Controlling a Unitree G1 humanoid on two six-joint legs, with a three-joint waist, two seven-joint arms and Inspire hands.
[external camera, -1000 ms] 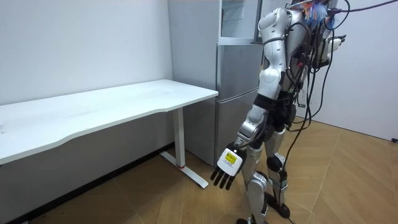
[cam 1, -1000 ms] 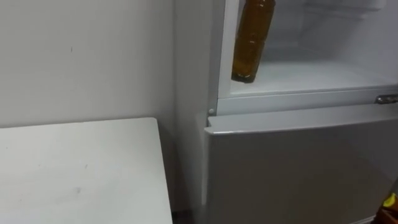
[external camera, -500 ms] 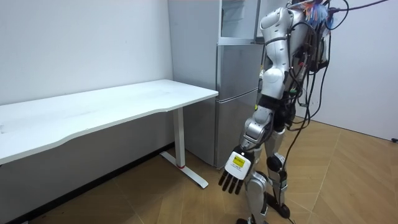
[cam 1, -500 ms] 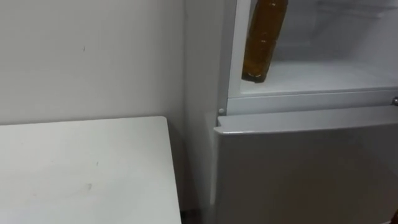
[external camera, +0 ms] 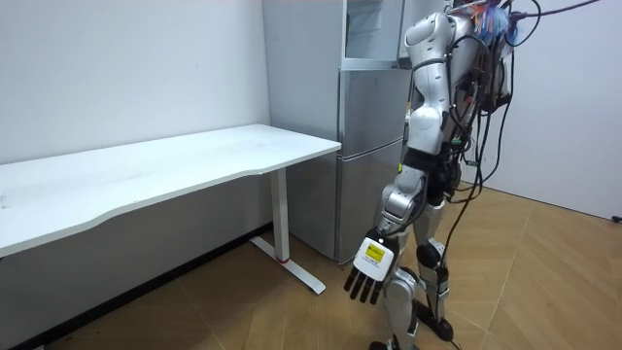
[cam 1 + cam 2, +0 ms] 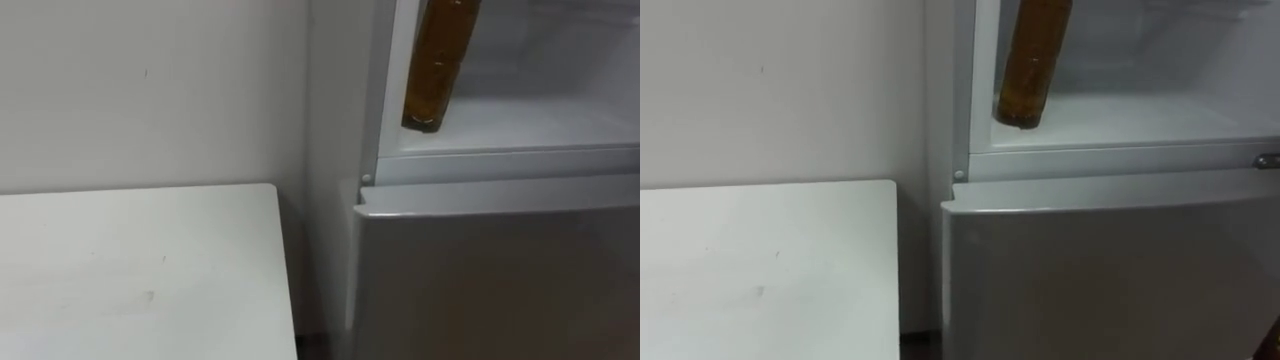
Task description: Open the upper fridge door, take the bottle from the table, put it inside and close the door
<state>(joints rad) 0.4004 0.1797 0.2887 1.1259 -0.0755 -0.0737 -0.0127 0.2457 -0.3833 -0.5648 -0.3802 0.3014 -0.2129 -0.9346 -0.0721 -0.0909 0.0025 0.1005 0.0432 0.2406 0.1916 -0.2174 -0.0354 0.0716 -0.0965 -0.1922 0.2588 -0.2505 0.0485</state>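
An amber bottle (image 6: 438,70) stands at the left front of the open upper fridge compartment (image 6: 545,115). Its base rests on the white shelf floor, close to the left door frame. Its top runs out of the eye views, but nothing holds it. The same bottle (image 6: 1032,65) appears in the right eye view. In the room view I stand facing the fridge (image 5: 369,146), and my left hand (image 5: 370,277) hangs low beside my leg with straight fingers and nothing in it.
The lower fridge door (image 6: 500,270) is closed beneath the open compartment, with a metal fitting (image 6: 1266,160) at its upper right. A white table (image 6: 130,270) stands to my left against the wall, close to the fridge side.
The eye view has shifted, moving fridge and table rightward in the picture; the bottle keeps its place against the fridge frame. My left hand has shifted slightly beside my leg.
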